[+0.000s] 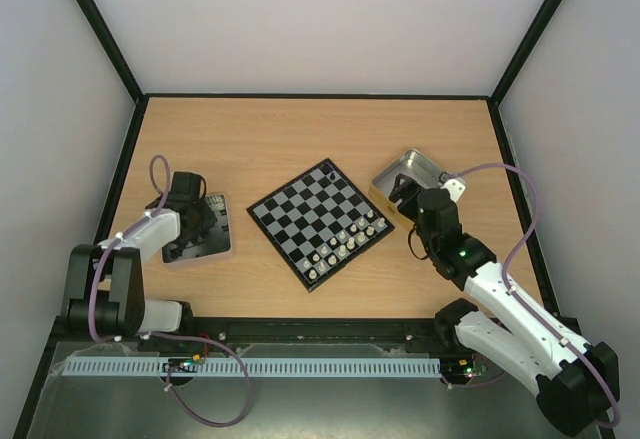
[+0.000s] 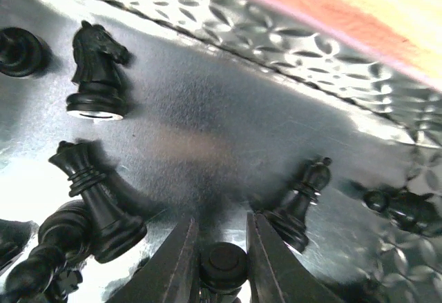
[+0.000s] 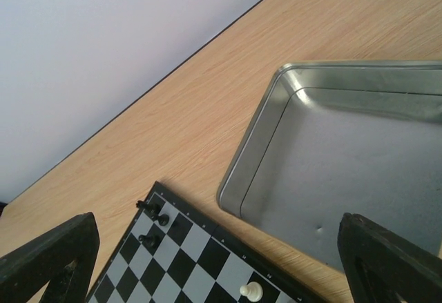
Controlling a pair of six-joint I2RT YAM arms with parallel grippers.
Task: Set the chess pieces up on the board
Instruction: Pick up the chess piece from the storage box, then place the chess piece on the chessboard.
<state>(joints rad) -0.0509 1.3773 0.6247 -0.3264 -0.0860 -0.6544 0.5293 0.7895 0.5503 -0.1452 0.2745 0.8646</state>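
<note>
Board (image 1: 300, 214): centre of the top view, turned corner-up; stiff and flat, with black and grey-white checks.
Left tin (image 1: 226, 227): left of the board; shiny embossed metal holding loose black pieces (image 2: 97, 203).
Right tin (image 3: 359, 172): right of the board; no pieces in the part seen.
Right gripper (image 3: 221, 265): above that tin, jaws wide apart, holding nothing.
Left gripper (image 2: 221, 237): down in the left tin, jaws narrow, pressed on both sides of a round-headed black piece (image 2: 222, 265).
White pieces (image 1: 345, 242): rows along the board's lower-right edge.
Handling: pieces are probably light, hard, glossy, slippery and easily toppled; best pinched across the stem.
Shapes: knight (image 2: 97, 68) upper left, bishop (image 2: 300, 203) lower right of the left wrist view.
</note>
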